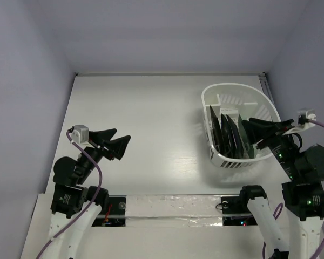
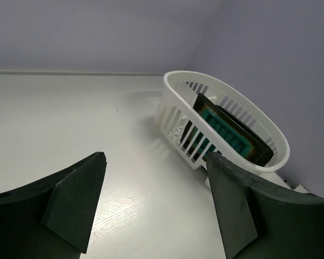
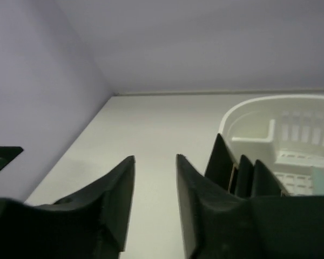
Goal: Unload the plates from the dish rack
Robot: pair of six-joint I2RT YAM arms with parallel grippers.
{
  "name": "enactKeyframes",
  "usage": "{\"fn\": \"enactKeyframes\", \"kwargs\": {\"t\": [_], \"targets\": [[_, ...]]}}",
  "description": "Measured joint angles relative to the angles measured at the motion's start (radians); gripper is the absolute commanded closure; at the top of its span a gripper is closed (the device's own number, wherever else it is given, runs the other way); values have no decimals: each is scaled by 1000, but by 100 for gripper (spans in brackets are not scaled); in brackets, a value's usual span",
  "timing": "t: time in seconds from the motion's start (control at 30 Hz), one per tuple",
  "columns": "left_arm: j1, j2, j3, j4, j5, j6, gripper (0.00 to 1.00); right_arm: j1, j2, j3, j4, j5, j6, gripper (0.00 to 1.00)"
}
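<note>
While the plates (image 1: pixel 229 139) stood on edge in the dish rack (image 1: pixel 218 96) at the far right of the table (image 1: pixel 151 118), we judged ourselves at the first reach. Our right gripper (image 1: pixel 249 129), narrowly parted and empty, hovered beside them. Our left gripper (image 1: pixel 121 135) gaped empty, well apart. Next, the right needed to straddle one plate's rim.

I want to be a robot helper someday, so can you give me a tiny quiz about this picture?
1. True or false: the plates stand on edge inside the dish rack.
2. Which is nearer the rack: A) left claw, B) right claw?
3. Fill in: the left claw is holding ____.
Key: 1 true; 2 B; 3 nothing.
</note>
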Motion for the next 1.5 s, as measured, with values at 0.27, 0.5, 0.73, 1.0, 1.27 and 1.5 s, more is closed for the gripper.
{"fn": "enactKeyframes", "kwargs": {"t": [0.27, 0.5, 0.73, 1.0, 1.27, 1.5], "targets": [[0, 13, -2, 2, 2, -1, 43, 0, 46, -39, 36, -90, 26, 100], [0, 29, -8, 10, 6, -14, 100, 189, 130, -85, 43, -19, 34, 100], [0, 95, -8, -12, -44, -13, 100, 645, 373, -20, -46, 461, 29, 99], [0, 111, -8, -28, -71, -19, 59, 742, 651, 77, -237, 868, 29, 45], [0, 104, -8, -27, -67, -21, 48, 743, 724, 163, -340, 1069, 18, 35], [0, 99, -9, -27, -63, -21, 47, 743, 824, 169, -352, 1106, -6, 50]]}}
